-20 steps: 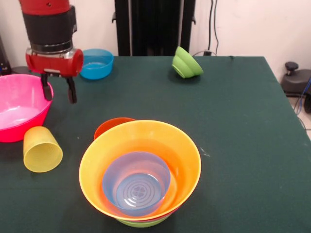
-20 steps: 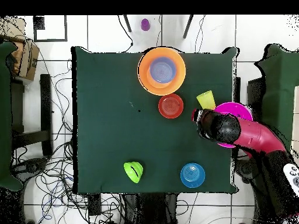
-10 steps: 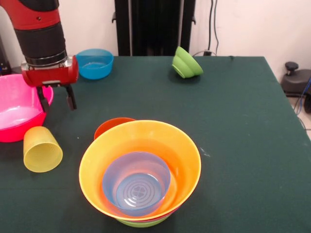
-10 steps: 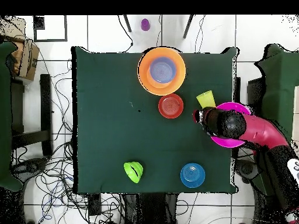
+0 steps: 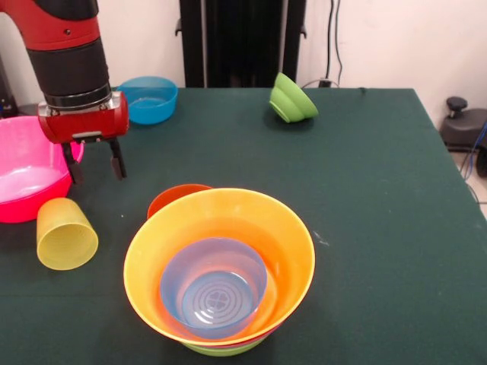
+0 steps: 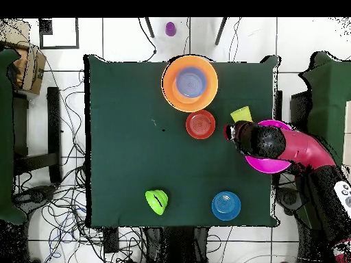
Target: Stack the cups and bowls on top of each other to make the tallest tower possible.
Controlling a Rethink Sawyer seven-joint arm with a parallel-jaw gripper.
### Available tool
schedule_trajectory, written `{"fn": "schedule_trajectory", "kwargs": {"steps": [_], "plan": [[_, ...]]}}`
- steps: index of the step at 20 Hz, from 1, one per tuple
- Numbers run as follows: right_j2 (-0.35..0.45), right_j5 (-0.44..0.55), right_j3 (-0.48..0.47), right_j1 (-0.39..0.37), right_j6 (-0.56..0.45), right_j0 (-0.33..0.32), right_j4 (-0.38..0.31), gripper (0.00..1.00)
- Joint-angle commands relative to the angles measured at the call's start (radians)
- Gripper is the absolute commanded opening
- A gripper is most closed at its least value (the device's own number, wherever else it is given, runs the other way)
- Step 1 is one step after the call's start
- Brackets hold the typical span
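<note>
The gripper [image 5: 95,161] is seen hanging just above the green table [image 5: 380,190], its two dark fingers spread apart with nothing held between them. It is placed just beside the rim of the big pink bowl [image 5: 27,175], which sits at the table's edge, and the yellow cup [image 5: 66,233] lies on its side close in front of that bowl. In the overhead view the arm [image 6: 288,147] is seen stretched over the pink bowl, so part of the bowl is hidden. The tower [image 5: 219,270] is found near the front edge: a lime-green bowl lowest, the wide orange bowl above, a purple bowl nested inside. A red-orange bowl [image 5: 173,199] is tucked just behind the tower, touching or nearly so. A small blue bowl [image 5: 150,99] and a tilted lime-green bowl [image 5: 291,99] are set well apart at the far side
</note>
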Motion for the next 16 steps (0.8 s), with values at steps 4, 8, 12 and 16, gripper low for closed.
{"fn": "schedule_trajectory", "kwargs": {"steps": [4, 8, 12, 16], "plan": [[-0.040, 0.176, 0.011, -0.165, -0.050, 0.080, -0.016, 1.00], [-0.060, 0.236, 0.030, -0.233, 0.037, 0.084, 0.056, 1.00], [-0.071, 0.189, 0.036, -0.213, 0.071, 0.079, 0.059, 1.00], [-0.090, 0.162, 0.032, -0.195, 0.099, 0.077, 0.064, 1.00]]}}
